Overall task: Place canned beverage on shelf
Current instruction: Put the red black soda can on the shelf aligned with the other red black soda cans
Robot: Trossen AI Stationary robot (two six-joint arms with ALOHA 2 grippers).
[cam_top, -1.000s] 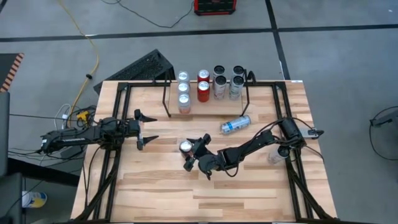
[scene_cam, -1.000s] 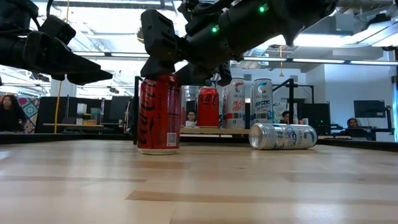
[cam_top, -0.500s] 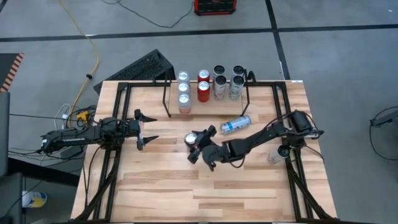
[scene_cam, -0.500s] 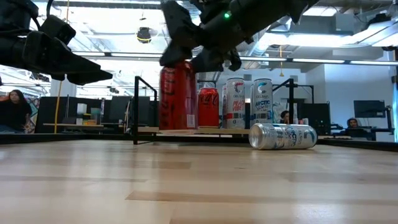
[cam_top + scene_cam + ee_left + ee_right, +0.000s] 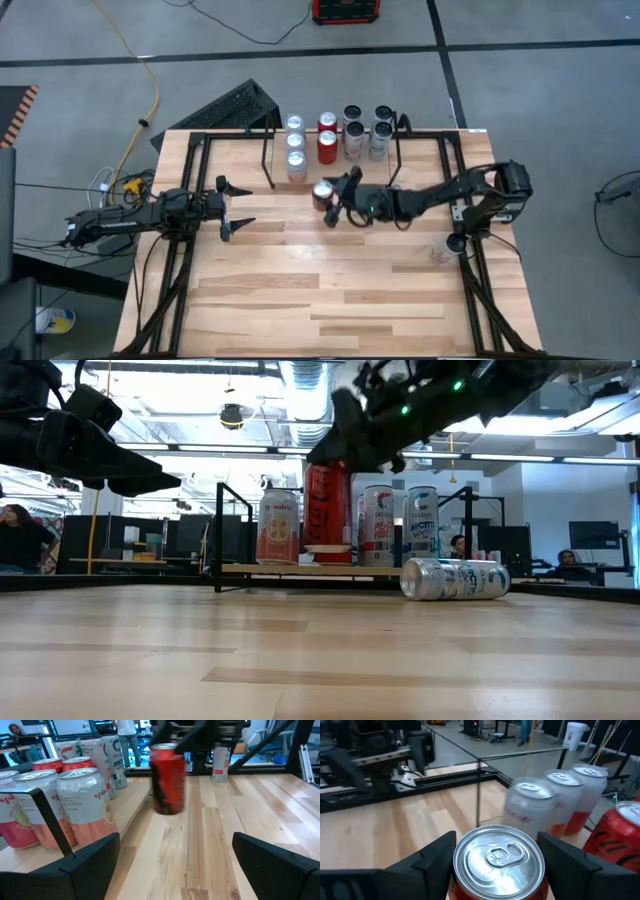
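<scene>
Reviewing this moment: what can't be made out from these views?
- High view: right gripper holds the red can; its label is unseen.
- Low view: whether that can's base clears the shelf board is unclear.
- Lying can: hidden under the right arm from above.
- Left wrist view: the red can is motion-blurred.

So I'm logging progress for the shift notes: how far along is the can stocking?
Done: several cans already stand on the shelf. In hand: the right pincer holds a red can upright, lifted just in front of the shelf. Left: setting it on the board, then the silver can lying on its side on the table. The left pincer waits open, off to the side.
</scene>
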